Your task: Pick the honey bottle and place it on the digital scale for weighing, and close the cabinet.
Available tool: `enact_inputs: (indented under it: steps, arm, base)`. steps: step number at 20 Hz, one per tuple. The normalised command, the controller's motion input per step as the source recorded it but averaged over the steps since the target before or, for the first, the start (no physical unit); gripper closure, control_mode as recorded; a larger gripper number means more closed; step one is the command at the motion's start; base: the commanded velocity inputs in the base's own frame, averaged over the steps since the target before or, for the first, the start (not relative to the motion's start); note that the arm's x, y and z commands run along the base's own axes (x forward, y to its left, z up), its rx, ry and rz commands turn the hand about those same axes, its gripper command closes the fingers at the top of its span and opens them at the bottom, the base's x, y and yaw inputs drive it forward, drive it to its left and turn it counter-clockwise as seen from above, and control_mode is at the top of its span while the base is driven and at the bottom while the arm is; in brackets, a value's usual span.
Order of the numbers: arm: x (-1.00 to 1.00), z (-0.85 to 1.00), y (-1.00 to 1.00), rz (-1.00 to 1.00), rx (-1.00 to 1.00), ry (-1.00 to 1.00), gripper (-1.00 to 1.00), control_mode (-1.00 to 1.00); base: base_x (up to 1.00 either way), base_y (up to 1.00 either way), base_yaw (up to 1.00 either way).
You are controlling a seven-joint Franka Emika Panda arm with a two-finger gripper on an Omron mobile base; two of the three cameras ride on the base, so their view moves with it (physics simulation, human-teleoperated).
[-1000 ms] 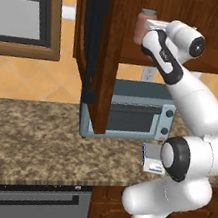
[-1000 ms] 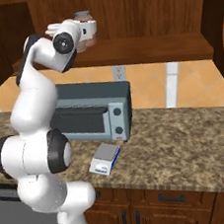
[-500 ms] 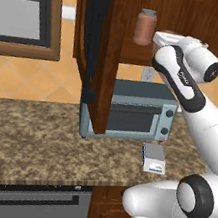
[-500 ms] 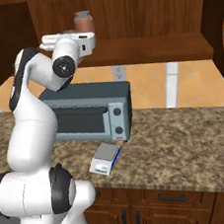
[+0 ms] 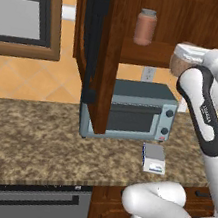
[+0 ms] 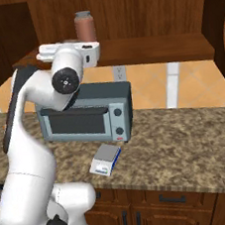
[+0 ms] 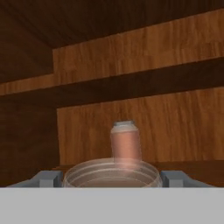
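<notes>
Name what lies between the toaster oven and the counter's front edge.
The digital scale, just in front of the toaster oven; the right base view shows it.

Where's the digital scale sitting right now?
The digital scale lies flat on the granite counter, just in front of the toaster oven's right end; in the right base view it sits below the oven's knobs.

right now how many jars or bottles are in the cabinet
1: the reddish-pink jar upright on the cabinet shelf; the honey bottle between the gripper fingers, further right, is already out in front of the cabinet. More may be hidden.
</notes>
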Motion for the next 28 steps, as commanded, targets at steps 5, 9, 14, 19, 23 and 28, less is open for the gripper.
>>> enact_inputs:
  steps: [5,9,14,19,23,28]
  arm:
    - [-0.66,-0.61,-0.20,0.26,0.00,0.08,1.00,-1.00]
    - [-0.31,-0.84,-0.04,0.31,0.00,0.15,1.00,-1.00]
    - [0.15,-0.53,-0.11,0.27,0.00,0.06,1.00,-1.00]
    - [0.13,-0.77,0.00,0.20,-0.06,0.00,1.00,-1.00]
    - [0.00,-0.64,-0.09,0.15,-0.05,-0.17,1.00,-1.00]
    - [0.18,-0.50,-0.30,0.14,0.00,-0.05,1.00,-1.00]
  base:
    - [0.00,0.00,0.00]
    - [0.00,0.00,0.00]
    - [0.00,0.00,0.00]
    - [0.00,0.00,0.00]
    - [0.00,0.00,0.00]
    - [0.00,0.00,0.00]
